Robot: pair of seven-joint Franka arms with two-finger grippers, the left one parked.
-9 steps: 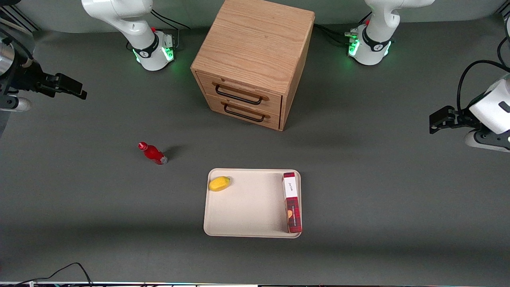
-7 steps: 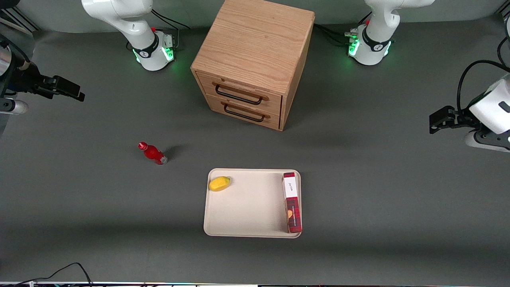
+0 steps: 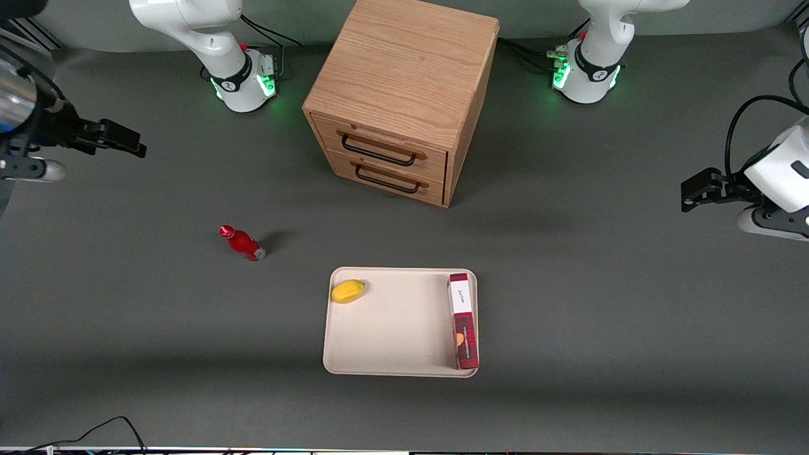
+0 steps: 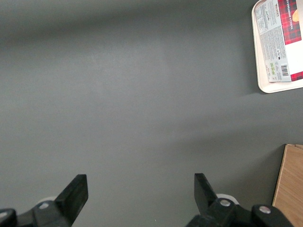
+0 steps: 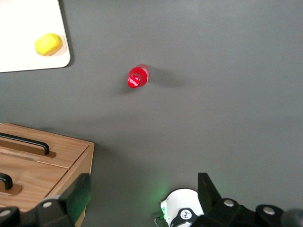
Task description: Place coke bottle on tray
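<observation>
The coke bottle point(image 3: 242, 242), small and red with a red cap and a whitish base, stands on the grey table beside the tray, toward the working arm's end. It also shows in the right wrist view point(image 5: 138, 77), seen from above. The beige tray point(image 3: 392, 328) lies near the front camera, in front of the cabinet; its corner shows in the right wrist view point(image 5: 59, 52). My right gripper point(image 3: 129, 143) hangs high near the working arm's end of the table, well away from the bottle. It is open and empty point(image 5: 142, 198).
A wooden two-drawer cabinet point(image 3: 401, 95) stands farther from the front camera than the tray. On the tray lie a yellow fruit point(image 3: 348, 291) and a long red plaid box point(image 3: 463, 320). The working arm's base point(image 3: 243, 79) stands beside the cabinet.
My right gripper has shifted slightly toward the middle of the table. The bottle and the tray have not moved.
</observation>
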